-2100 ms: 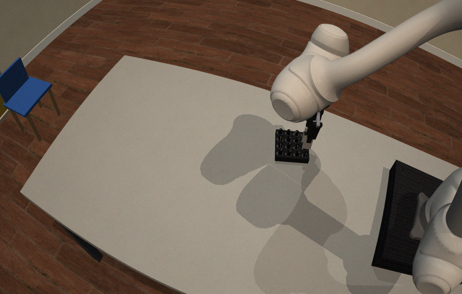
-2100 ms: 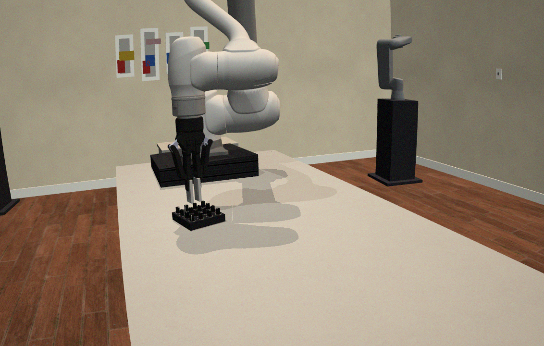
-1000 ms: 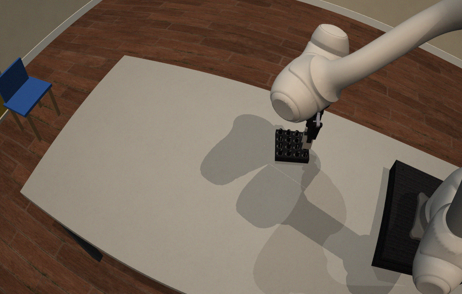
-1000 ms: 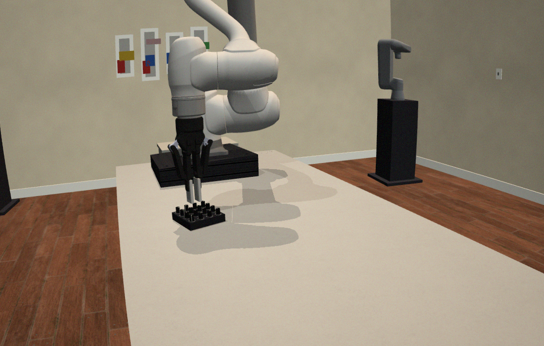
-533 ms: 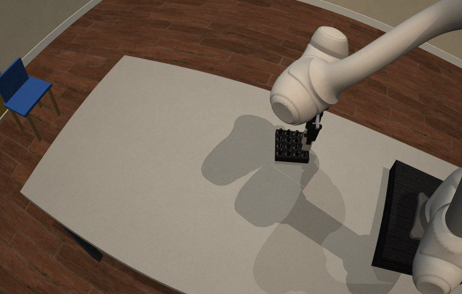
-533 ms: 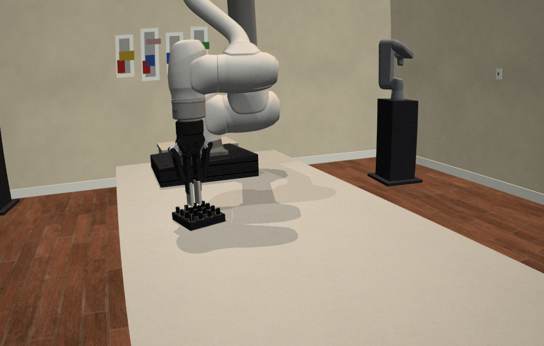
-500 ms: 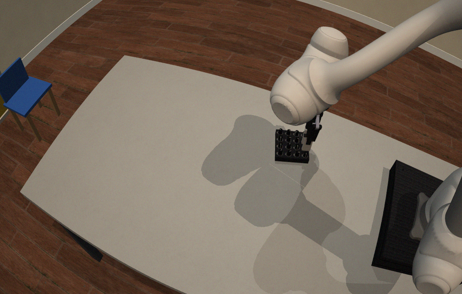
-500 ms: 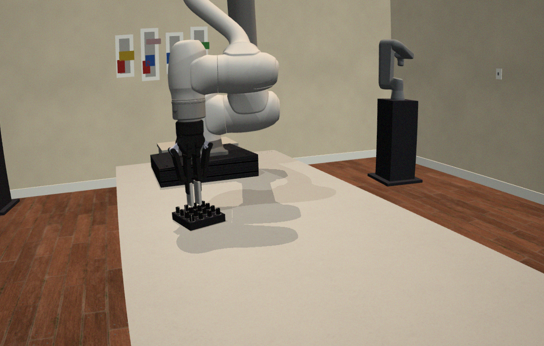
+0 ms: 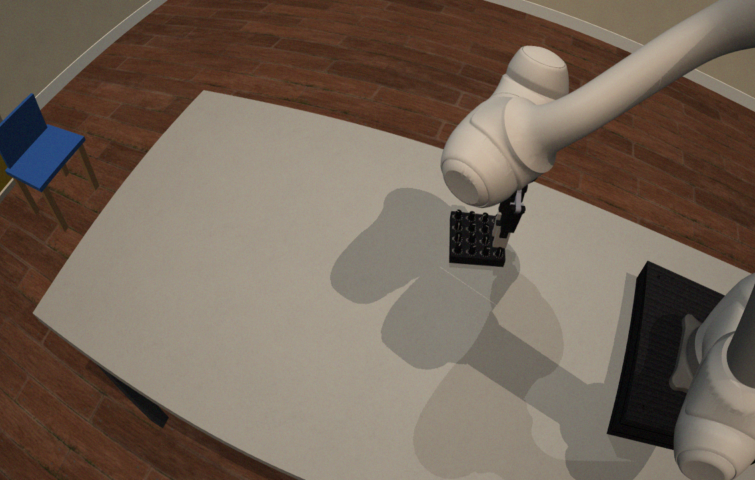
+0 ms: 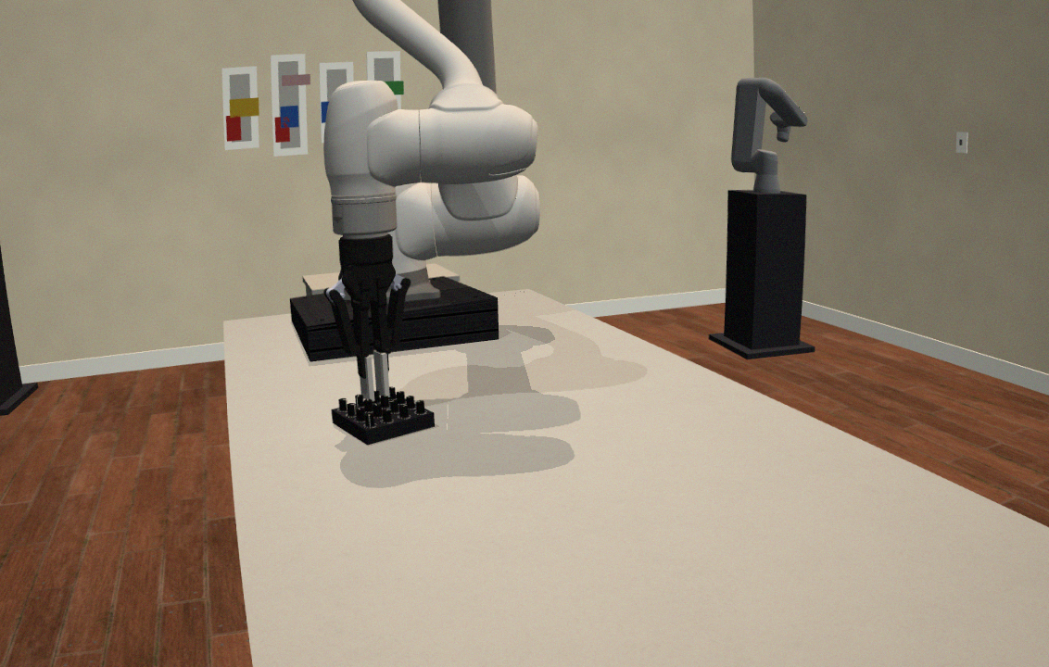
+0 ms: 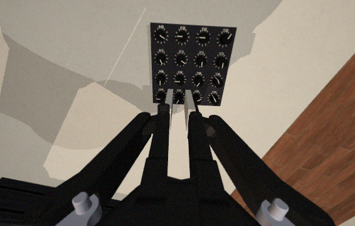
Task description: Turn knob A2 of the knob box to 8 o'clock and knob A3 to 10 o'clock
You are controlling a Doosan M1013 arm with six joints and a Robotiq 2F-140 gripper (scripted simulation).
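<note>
The knob box (image 9: pixel 469 239) stands flat on the pale tabletop (image 9: pixel 219 239), toward 2 o'clock from the tabletop's middle in the top view, well apart from the arm's black base plate (image 9: pixel 643 334) at about 4 o'clock. It is a low, square, black block carrying sixteen short black knobs in four rows of four. Each knob has a white line on its top and a ring of fine white marks around it, with a small printed name on the side away from the wrist camera; the names are too blurred to read. In the wrist view the white lines point many different ways: the two middle knobs of the far row lie toward 9 o'clock, and the far-right one toward 1 o'clock. The end effector (image 11: pixel 178 95) hangs straight down over the box's near row, its pale pads (image 11: pixel 169 100) a narrow gap apart on either side of the second knob from the left (image 11: pixel 179 98). It is slightly parted and grips nothing. Whether the pads touch the knob cannot be told. In the exterior view the fingertips reach down to the knob tops at the box's 11 o'clock corner.
</note>
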